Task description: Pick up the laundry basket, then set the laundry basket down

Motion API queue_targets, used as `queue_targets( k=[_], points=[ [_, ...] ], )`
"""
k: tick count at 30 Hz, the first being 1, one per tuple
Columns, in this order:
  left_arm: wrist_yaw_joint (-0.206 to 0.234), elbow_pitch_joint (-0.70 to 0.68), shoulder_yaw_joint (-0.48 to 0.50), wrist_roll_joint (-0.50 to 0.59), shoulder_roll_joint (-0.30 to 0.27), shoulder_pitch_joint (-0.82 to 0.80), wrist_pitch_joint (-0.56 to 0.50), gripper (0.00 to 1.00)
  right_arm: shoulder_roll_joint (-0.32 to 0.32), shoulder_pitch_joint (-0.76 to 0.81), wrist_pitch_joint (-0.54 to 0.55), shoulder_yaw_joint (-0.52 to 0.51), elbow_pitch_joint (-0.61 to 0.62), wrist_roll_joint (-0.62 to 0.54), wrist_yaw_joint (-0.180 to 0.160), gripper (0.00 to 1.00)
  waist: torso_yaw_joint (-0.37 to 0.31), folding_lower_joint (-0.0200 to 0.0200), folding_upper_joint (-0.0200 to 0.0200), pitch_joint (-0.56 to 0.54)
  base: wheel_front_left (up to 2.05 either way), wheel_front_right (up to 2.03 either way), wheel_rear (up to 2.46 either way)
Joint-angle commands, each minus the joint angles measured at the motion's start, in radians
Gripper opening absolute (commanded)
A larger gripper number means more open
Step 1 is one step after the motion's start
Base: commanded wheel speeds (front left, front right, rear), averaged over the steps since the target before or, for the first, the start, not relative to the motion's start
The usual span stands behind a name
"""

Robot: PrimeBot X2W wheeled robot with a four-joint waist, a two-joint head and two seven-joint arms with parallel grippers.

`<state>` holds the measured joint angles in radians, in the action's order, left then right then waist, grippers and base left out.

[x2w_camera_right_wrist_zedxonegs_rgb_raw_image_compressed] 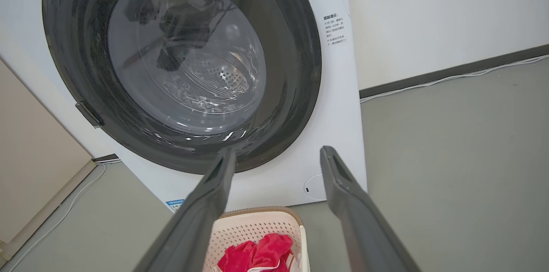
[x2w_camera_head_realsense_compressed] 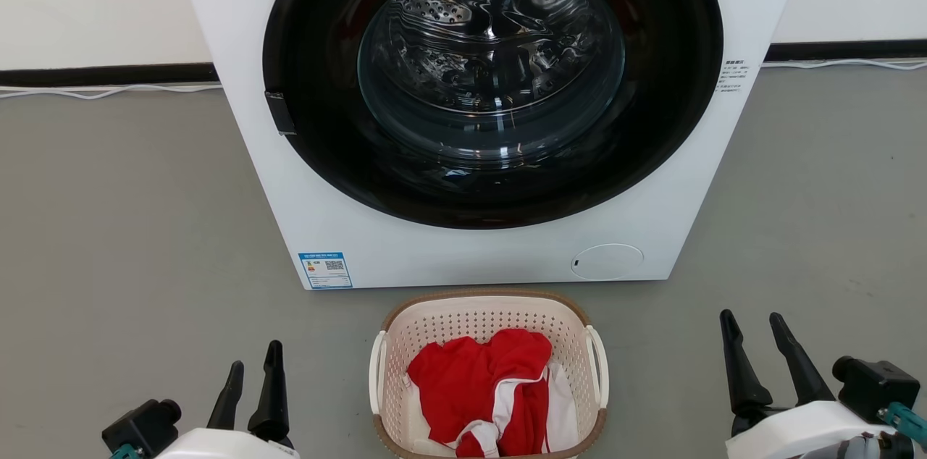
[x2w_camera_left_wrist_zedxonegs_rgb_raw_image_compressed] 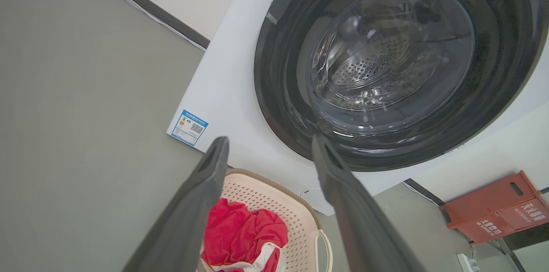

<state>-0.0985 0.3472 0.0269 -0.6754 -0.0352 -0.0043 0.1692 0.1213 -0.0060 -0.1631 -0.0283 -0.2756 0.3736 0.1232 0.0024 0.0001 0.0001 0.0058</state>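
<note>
The laundry basket (x2w_camera_head_realsense_compressed: 487, 320) stands on the grey floor just in front of the washing machine, cream-white with a brown rim and white loop handles on both sides. Red and white clothes (x2w_camera_head_realsense_compressed: 485, 386) lie inside it. My left gripper (x2w_camera_head_realsense_compressed: 253, 366) is open at the lower left, well to the left of the basket and clear of it. To the basket's right, at the lower right, my right gripper (x2w_camera_head_realsense_compressed: 752, 321) also stands open with nothing held. The basket (x2w_camera_left_wrist_zedxonegs_rgb_raw_image_compressed: 274, 194) shows between the left gripper's (x2w_camera_left_wrist_zedxonegs_rgb_raw_image_compressed: 270, 143) fingers, and the basket (x2w_camera_right_wrist_zedxonegs_rgb_raw_image_compressed: 257, 225) sits low between the right gripper's (x2w_camera_right_wrist_zedxonegs_rgb_raw_image_compressed: 279, 154) fingers.
A white front-loading washing machine (x2w_camera_head_realsense_compressed: 492, 256) with a shut round dark door (x2w_camera_head_realsense_compressed: 492, 75) stands right behind the basket. White cables (x2w_camera_head_realsense_compressed: 108, 91) run along the wall's dark skirting. A red box (x2w_camera_left_wrist_zedxonegs_rgb_raw_image_compressed: 493, 207) rests on the floor far off, past the machine in the left wrist view.
</note>
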Motion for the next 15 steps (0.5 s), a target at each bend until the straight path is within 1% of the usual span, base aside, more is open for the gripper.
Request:
queue_targets(
  k=[1, 15],
  points=[
    [-0.005, -0.022, 0.024, 0.022, -0.011, -0.015, 0.014, 1.0, 0.018, -0.049, -0.02, 0.021, 0.019, -0.028, 0.006, 1.0, 0.0, -0.0001, -0.0001, 0.0, 0.0, 0.0, 0.0],
    [-0.006, -0.01, 0.036, 0.193, -0.013, -0.014, 0.055, 1.0, 0.032, -0.057, -0.061, 0.032, -0.006, -0.199, 0.007, 1.0, -0.001, -0.0001, -0.0001, 0.003, 0.0, 0.0, 0.0]
  ],
)
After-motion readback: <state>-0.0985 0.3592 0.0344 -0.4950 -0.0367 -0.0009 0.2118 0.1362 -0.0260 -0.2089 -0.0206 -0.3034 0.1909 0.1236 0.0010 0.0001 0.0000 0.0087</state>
